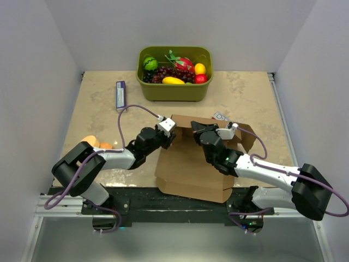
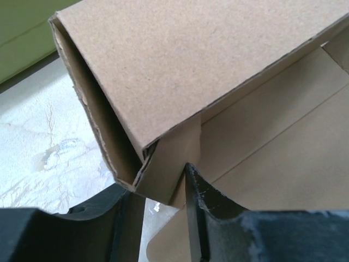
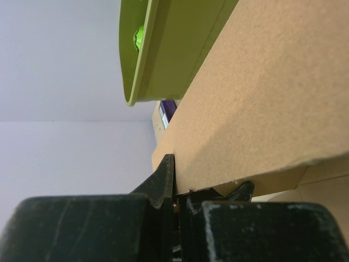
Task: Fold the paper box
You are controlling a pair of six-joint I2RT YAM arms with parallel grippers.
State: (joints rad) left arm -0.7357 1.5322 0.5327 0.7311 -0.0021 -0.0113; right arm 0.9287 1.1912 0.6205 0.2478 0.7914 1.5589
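The paper box (image 1: 191,172) lies half-formed at the middle of the counter's (image 1: 92,112) near edge, with its rear wall (image 1: 182,121) standing. The step in hand is shaping the left rear corner. The left arm's fingers (image 2: 212,207) stand narrowly apart astride the corner tab (image 2: 166,158), not clamped on it. The right arm's fingers (image 3: 163,183) are pressed together, apparently pinching the rear wall's top edge. Next, the tab needs tucking inward while that wall is steadied.

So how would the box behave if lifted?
Probably light: the box is thin card. Likely to bend at its creases, where a wall stands folded. Pinched at one edge by the right hand, it would probably sag.
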